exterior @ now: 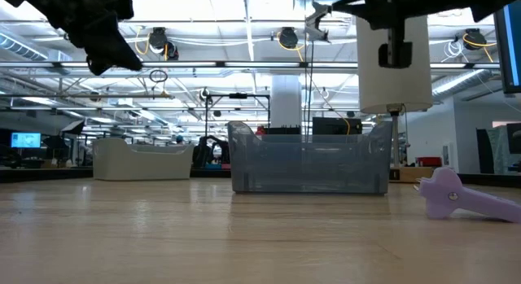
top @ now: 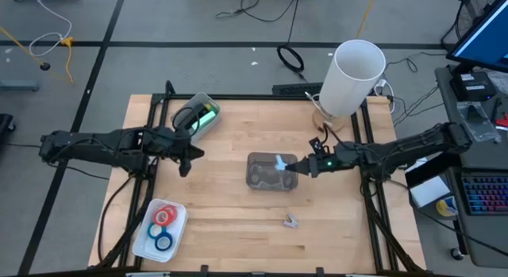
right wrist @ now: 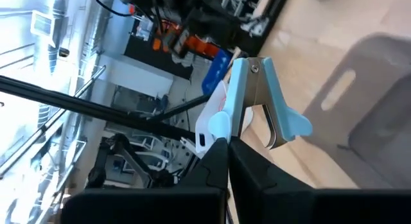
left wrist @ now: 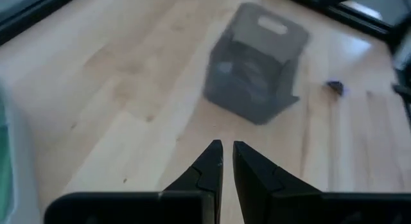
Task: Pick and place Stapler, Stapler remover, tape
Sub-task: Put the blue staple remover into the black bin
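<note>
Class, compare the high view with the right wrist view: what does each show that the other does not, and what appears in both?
High view only: the tape rolls, the left tool, and the purple staple remover on the table.
Right wrist view only: the light-blue item's metal part.
Both: the white tray, and the right tool shut on the light-blue item by the grey bin.

Wooden table point(top: 238, 221): bins, stapler remover point(top: 290, 221)

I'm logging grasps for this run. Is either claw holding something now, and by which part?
The right claw holds a light-blue staple remover by its pale end, over the bin. The left claw holds nothing.
</note>
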`<state>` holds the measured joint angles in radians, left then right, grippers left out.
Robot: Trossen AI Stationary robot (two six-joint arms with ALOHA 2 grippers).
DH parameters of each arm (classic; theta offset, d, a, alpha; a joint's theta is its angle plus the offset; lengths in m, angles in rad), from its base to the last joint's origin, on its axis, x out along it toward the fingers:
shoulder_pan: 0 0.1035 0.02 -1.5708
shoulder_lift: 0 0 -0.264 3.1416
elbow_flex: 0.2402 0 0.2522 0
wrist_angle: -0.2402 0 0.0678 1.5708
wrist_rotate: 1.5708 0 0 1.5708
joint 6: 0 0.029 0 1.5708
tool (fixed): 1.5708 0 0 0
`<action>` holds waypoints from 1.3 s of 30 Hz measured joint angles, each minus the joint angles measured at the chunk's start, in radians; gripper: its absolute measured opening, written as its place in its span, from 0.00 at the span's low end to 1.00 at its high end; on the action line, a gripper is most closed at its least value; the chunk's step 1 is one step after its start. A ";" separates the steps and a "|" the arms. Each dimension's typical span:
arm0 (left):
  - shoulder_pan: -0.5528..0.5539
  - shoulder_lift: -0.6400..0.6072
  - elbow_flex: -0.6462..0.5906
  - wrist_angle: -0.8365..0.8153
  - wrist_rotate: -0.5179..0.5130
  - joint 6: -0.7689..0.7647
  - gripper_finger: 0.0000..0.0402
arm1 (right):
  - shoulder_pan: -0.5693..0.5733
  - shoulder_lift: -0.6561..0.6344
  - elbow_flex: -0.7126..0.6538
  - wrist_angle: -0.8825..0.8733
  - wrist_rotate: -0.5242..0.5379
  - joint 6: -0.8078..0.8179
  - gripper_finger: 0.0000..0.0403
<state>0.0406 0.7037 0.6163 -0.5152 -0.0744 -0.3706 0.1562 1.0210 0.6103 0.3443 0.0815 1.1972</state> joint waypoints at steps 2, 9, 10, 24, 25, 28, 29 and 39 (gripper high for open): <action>0.000 -0.016 0.000 0.012 0.004 0.033 0.09 | -0.008 0.001 0.035 -0.041 0.001 -0.030 0.00; 0.000 -0.157 -0.136 0.172 -0.005 0.044 0.09 | -0.019 0.029 0.161 -0.219 0.001 -0.110 0.00; 0.000 -0.183 -0.164 0.194 0.004 0.032 0.09 | -0.019 0.036 0.174 -0.248 0.000 -0.113 0.00; 0.000 -0.477 -0.363 0.234 -0.060 0.030 0.09 | -0.019 0.221 0.393 -0.553 -0.003 -0.182 0.00; 0.000 -0.488 -0.371 0.234 -0.060 0.030 0.09 | -0.019 0.238 0.412 -0.580 -0.004 -0.195 0.00; 0.000 -0.515 -0.401 0.236 -0.059 0.028 0.09 | -0.019 0.295 0.481 -0.672 -0.003 -0.234 0.00; 0.000 -0.524 -0.413 0.236 -0.058 0.019 0.09 | -0.019 0.312 0.505 -0.710 -0.003 -0.248 0.00; 0.000 -0.554 -0.482 0.240 -0.056 -0.031 0.09 | -0.072 0.498 0.680 -0.908 -0.004 -0.377 0.00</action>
<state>0.0410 0.1497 0.1340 -0.2755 -0.1307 -0.4016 0.0846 1.5190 1.2905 -0.5633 0.0780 0.8201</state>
